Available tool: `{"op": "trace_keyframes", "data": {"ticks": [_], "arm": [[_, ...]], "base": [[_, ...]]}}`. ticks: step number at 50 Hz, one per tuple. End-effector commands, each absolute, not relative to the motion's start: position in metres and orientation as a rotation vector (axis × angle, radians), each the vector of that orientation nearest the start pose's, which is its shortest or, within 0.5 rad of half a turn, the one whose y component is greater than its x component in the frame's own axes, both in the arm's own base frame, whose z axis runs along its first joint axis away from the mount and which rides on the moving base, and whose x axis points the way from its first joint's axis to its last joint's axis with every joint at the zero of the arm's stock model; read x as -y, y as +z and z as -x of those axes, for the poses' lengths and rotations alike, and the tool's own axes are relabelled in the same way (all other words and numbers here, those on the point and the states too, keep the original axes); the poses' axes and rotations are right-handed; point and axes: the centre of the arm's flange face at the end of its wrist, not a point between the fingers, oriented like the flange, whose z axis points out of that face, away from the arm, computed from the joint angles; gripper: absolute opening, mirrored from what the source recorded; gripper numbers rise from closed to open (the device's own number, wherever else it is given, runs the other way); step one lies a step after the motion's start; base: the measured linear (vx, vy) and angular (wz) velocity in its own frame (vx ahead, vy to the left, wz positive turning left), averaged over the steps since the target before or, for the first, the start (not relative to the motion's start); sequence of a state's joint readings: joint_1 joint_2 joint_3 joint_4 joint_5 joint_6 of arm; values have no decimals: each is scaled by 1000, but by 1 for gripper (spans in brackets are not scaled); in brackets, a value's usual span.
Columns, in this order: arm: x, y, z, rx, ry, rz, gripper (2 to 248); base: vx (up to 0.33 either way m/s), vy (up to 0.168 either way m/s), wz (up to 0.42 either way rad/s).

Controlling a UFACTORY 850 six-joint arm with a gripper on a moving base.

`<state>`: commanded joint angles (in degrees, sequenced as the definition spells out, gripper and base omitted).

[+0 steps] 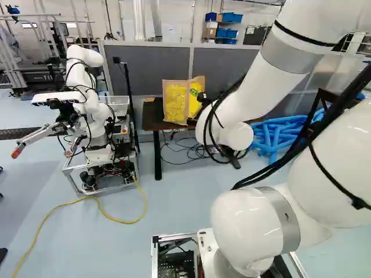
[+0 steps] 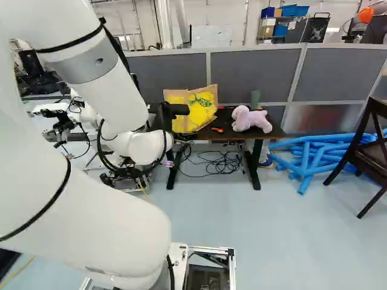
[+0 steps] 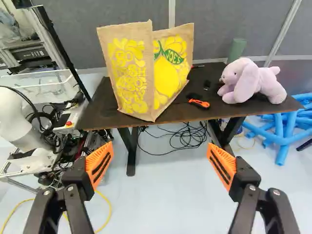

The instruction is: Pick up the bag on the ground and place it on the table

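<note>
The bag [image 3: 130, 73] stood on the table [image 3: 100, 111] ahead of the claw [image 3: 160, 150], which was spread wide and empty, so placing looked done, leaving only a retreat.

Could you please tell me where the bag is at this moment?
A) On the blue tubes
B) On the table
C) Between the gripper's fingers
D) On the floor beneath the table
B: the bag stands on the table, ahead of the open gripper, whose fingers are wide apart with nothing between them.
</note>
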<state>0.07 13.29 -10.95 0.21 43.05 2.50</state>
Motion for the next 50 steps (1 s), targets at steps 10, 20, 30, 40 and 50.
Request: {"op": "trace_keyframes", "data": {"ticks": [10, 20, 30, 40, 50], "arm": [[0, 376, -292, -37, -1765, 2580, 247], [0, 371, -281, -19, -1794, 2570, 247], [0, 368, -275, -7, -1812, 2562, 247], [0, 366, -271, -1, -1823, 2558, 247], [0, 366, -270, 0, -1824, 2558, 247]], "base": [[0, 0, 0], [0, 0, 0], [0, 0, 0], [0, 0, 0], [0, 0, 0]]}}
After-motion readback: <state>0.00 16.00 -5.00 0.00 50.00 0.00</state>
